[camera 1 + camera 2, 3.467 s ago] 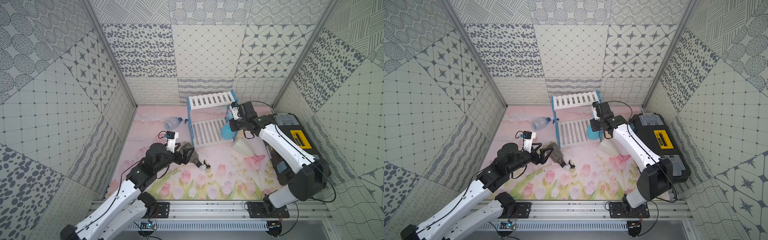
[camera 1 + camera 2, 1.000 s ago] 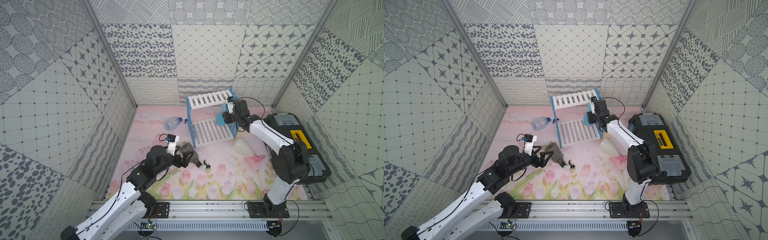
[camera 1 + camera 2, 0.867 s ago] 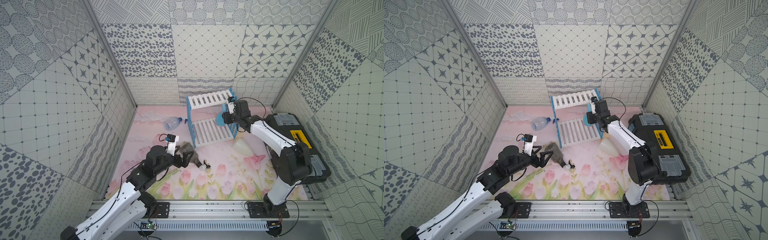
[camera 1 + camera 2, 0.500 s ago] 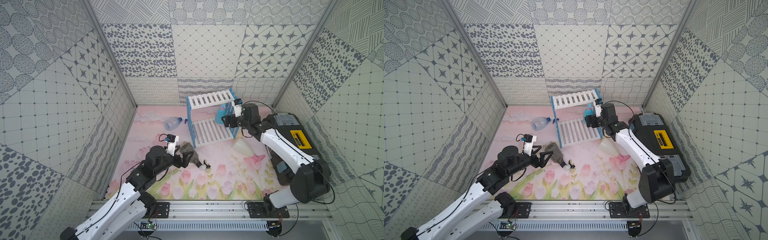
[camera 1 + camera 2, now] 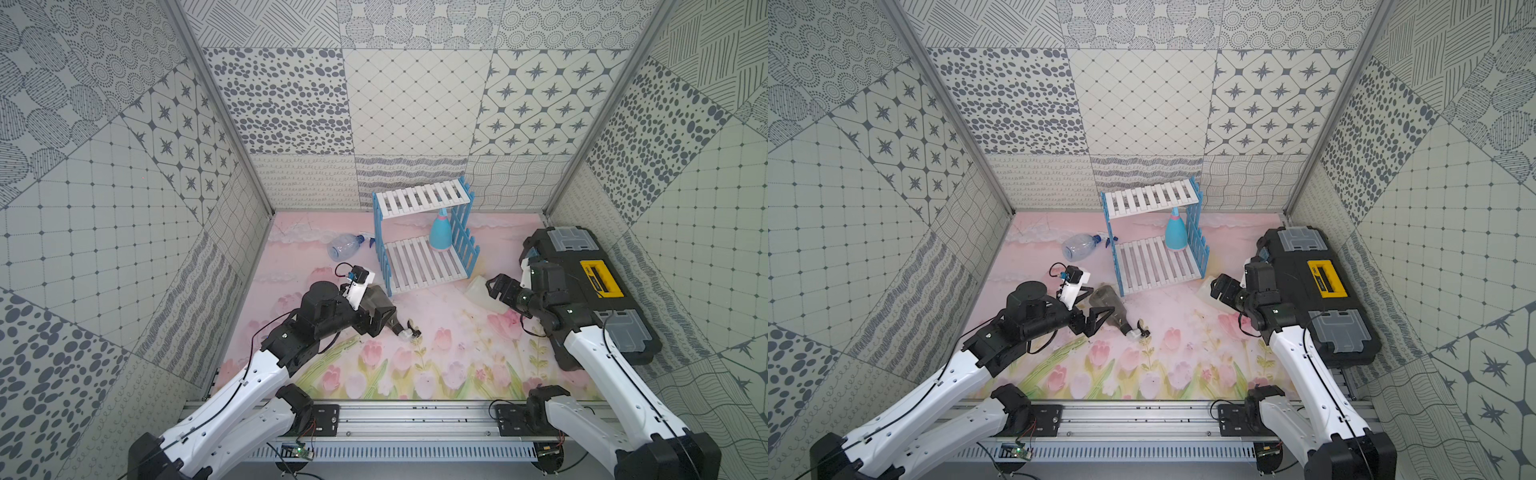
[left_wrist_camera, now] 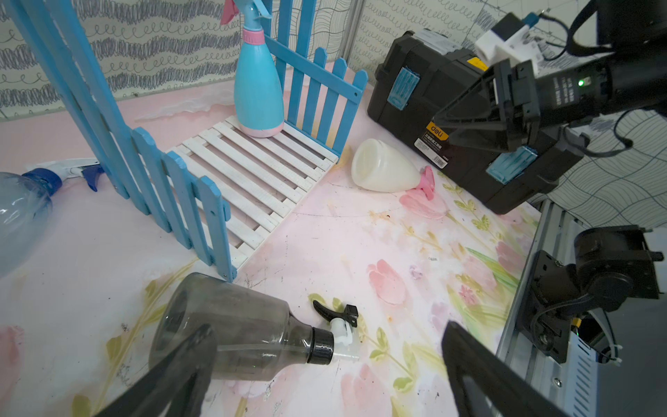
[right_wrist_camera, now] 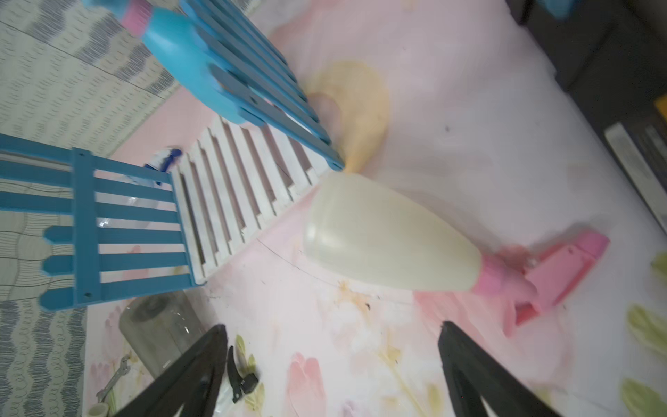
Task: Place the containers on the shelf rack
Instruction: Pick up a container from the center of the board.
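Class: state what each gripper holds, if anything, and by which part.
Nothing is held. Left gripper has open jaws by the grey bottle; right gripper has open jaws near the white bottle.

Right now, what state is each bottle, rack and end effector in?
shelf rack: standing upright
light-blue bottle: upright on the shelf rack's lower tier
smoky grey bottle: lying on the mat, ungripped
clear bluish bottle: lying beside the shelf rack
milky white bottle: lying on the mat
left end effector: open
right end effector: open
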Robot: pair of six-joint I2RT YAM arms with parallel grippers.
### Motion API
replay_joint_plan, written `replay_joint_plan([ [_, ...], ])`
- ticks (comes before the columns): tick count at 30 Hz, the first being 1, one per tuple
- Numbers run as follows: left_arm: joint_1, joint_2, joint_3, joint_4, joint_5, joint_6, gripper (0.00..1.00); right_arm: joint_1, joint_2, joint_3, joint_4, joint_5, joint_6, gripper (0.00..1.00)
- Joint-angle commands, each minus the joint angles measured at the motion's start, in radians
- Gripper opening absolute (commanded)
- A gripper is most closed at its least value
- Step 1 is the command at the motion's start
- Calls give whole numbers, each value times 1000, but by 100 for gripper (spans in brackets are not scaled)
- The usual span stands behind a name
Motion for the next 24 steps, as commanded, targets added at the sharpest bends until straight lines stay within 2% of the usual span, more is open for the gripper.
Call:
replay_joint_plan([
  [1, 6, 49, 39, 55, 114, 103, 99, -34, -28, -86, -91, 72, 84, 89],
  [4, 6, 54, 39, 51, 132, 94, 99, -79, 15, -131, -75, 63, 76, 79],
  [11, 6, 33, 25, 67, 121, 84, 99, -144, 135, -148, -12, 59, 26, 68],
  [24, 7, 66, 27, 77, 151, 71, 99, -169, 321, -122, 111, 104, -29, 47],
])
